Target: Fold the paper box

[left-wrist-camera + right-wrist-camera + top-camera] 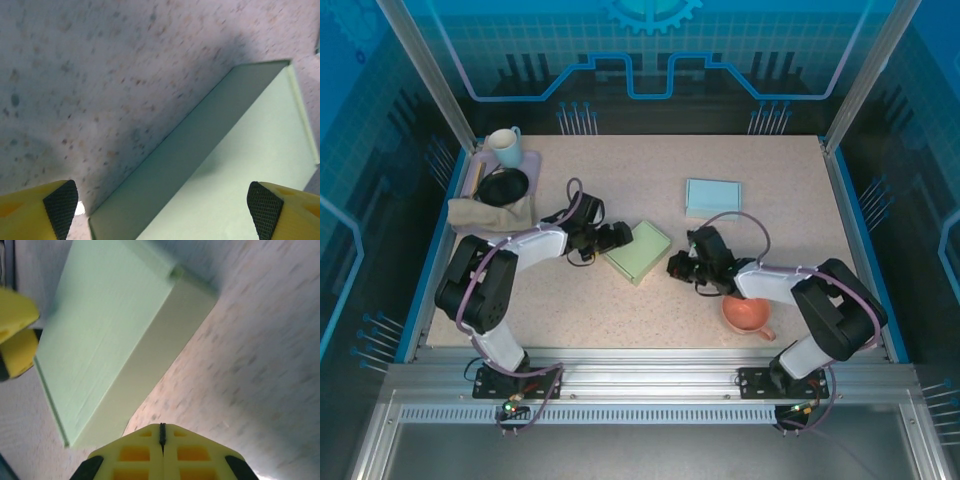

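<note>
Paper box (638, 251), pale green, flat and rectangular, lies closed near the middle of the speckled beige table (620, 320). It is turned on the diagonal: its long axis runs from near-left to far-right, so one corner points toward the arms' bases and the opposite corner toward the table's far edge.

The left pincer (619, 237) stands at the box's far-left long side with its yellow, black-padded fingers (61, 207) spread wide. In the left wrist view a corner and a side wall of the box lie between them, neither pad touches it, and nothing is gripped. The right pincer (677, 268) is just beside the box's near-right long side, its jaws pressed fully together and empty.

Farther back and to the right of the green box, well apart from it, lies a flat pale blue rectangular box (712, 196). Nearer and to its right stands a salmon-coloured cup (747, 313). Far to its left are a black bowl (503, 186), a pale mug (504, 147) and a tan folded cloth (480, 214).
</note>
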Controlling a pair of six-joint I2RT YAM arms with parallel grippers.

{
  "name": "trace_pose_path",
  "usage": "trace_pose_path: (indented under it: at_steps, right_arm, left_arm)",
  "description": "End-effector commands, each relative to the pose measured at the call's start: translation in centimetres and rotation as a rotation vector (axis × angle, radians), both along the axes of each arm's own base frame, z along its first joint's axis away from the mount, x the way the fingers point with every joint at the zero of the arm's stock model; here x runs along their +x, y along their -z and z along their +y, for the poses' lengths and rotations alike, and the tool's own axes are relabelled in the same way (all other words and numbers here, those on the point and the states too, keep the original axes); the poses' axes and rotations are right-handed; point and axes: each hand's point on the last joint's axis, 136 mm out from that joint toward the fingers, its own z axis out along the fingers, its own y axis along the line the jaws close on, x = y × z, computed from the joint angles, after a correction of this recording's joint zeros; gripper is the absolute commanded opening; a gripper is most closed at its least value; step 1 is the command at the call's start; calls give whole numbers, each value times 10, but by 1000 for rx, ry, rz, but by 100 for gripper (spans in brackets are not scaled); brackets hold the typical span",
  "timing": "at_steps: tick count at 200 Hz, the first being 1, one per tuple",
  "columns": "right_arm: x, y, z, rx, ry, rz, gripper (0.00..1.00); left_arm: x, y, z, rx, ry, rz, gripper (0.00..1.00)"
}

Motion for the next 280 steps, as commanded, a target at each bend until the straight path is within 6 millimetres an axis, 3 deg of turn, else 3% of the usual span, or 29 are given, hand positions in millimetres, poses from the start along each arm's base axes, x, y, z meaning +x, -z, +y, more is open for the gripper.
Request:
trace_pose_path:
  at_steps: [1,24,67,122,174,197,240,259,280]
  right_arm:
    - [-17,6,12,-2,17,41,0]
    - [-27,15,27,35,11,82,0]
    - [-26,23,49,88,-19,112,0]
    - [-23,41,55,104,-4,150,0]
    - [-14,35,58,165,32,120,0]
    - [-8,24,66,213,37,88,0]
    - [-1,9,83,257,34,21,0]
    - [-3,11,80,220,17,18,8]
    - [-6,13,63,104,8,-5,17]
  left_arm:
    - [-3,-11,-10,-60,1,-38,91]
    - [-11,-8,-17,-72,14,-31,91]
    - [-22,-8,-33,-68,52,-31,91]
    - [-34,-5,-45,-61,79,-27,91]
    - [-60,2,-87,-94,160,-7,91]
    - [-54,-1,-94,-89,155,0,91]
    - [-18,-17,-68,17,44,-40,92]
    - [7,-23,-28,109,-72,-66,92]
    - [19,-34,12,196,-174,-92,92]
